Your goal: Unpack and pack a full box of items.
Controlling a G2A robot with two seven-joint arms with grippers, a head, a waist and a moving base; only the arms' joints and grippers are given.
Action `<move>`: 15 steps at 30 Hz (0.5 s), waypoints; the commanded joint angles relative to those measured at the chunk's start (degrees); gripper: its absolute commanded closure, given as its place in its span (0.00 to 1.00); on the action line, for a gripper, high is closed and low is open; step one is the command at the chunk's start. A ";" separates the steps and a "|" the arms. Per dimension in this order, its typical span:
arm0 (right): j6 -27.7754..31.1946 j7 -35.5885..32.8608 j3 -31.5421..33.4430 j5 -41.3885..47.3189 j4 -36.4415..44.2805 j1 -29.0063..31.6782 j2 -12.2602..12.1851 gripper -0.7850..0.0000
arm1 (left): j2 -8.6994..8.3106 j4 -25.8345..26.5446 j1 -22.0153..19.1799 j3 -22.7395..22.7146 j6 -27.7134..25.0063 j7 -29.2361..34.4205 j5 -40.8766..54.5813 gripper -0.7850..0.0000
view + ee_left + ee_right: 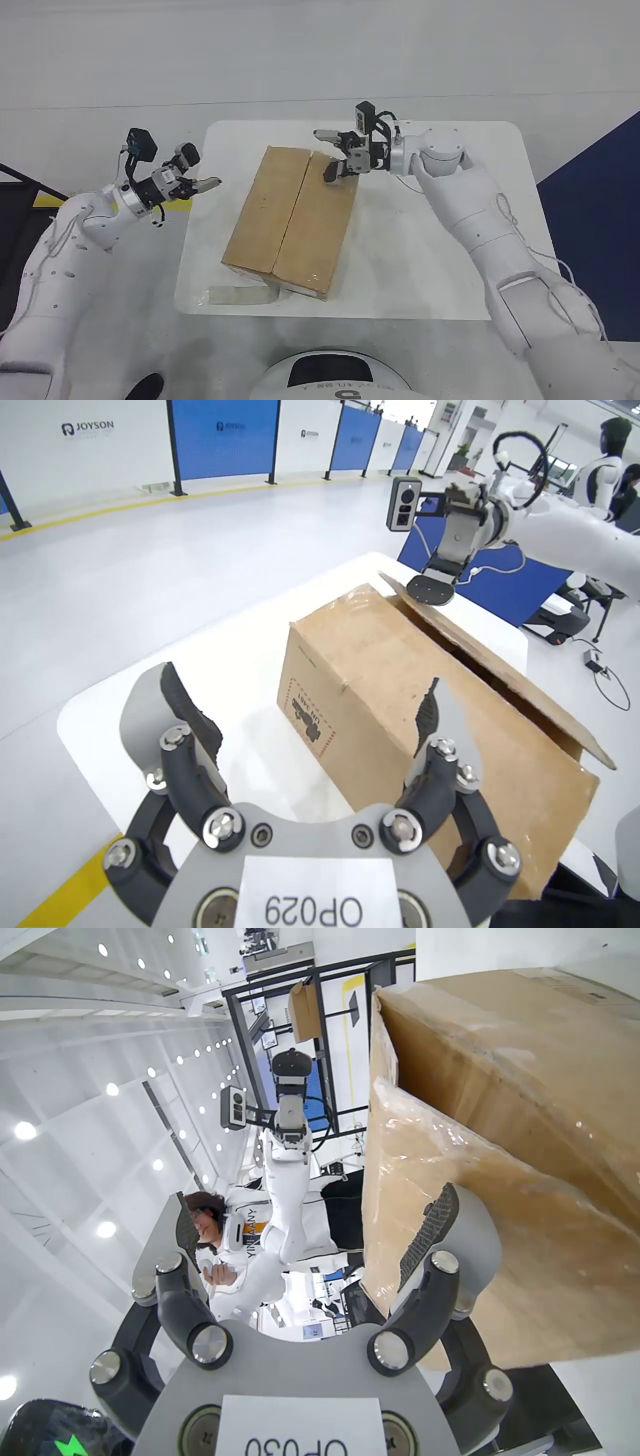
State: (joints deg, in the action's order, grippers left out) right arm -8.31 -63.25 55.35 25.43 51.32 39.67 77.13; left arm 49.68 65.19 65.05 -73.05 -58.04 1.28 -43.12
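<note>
Watching the box [290, 220] sitting skewed on the table [430, 260], its right flap [318, 225] standing slightly raised. Seeing the right gripper [328, 152] at the far end, jaws apart, one finger touching that flap; left gripper [202, 170] hovering left of the box, jaws apart too. Risking a slip here: levering from one corner, possibly tearing cardboard or dragging the box.

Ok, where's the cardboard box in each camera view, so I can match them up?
Top view: box in the middle of the table, lying at an angle.
Left wrist view: box just beyond the open left gripper.
Right wrist view: box close up, behind one finger of the right gripper.
Shared landmark: the right gripper at the box's far end.
</note>
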 commanded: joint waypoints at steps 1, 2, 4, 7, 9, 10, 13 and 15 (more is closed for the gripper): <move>0.41 1.78 -1.58 0.32 -1.66 -1.03 0.83 0.00 | -0.47 0.33 0.78 -0.01 0.03 1.85 0.17 0.00; 0.78 2.35 -2.23 0.60 -2.53 -1.51 1.24 0.00 | -0.82 0.60 1.30 0.04 0.03 2.88 -0.09 0.00; 2.11 3.71 -3.07 1.01 -4.18 -2.30 1.90 0.00 | -1.64 1.48 2.42 0.15 0.03 4.25 -0.72 0.00; 5.10 5.06 -3.66 2.03 -5.89 -2.80 2.67 0.00 | -3.09 2.72 4.01 0.17 0.03 4.20 -1.73 0.00; 7.64 6.20 -3.66 2.50 -7.05 -2.89 3.01 0.00 | -4.34 4.09 5.41 0.58 0.03 3.57 -2.20 0.00; 8.03 6.42 -3.68 2.51 -7.20 -2.87 3.06 0.00 | -5.06 4.70 6.08 0.69 0.03 3.10 -2.27 0.00; 8.03 6.42 -3.68 2.51 -7.20 -2.87 3.06 0.00 | -7.52 7.06 8.10 1.13 0.03 1.67 -2.64 0.00; 8.03 6.42 -3.68 2.51 -7.20 -2.87 3.06 0.00 | -9.47 9.66 9.52 1.95 0.03 0.89 -3.79 0.00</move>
State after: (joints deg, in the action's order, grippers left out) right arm -0.28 -56.82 51.67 27.95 44.11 36.80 80.19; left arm 41.11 73.68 73.94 -71.49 -58.00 2.48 -46.34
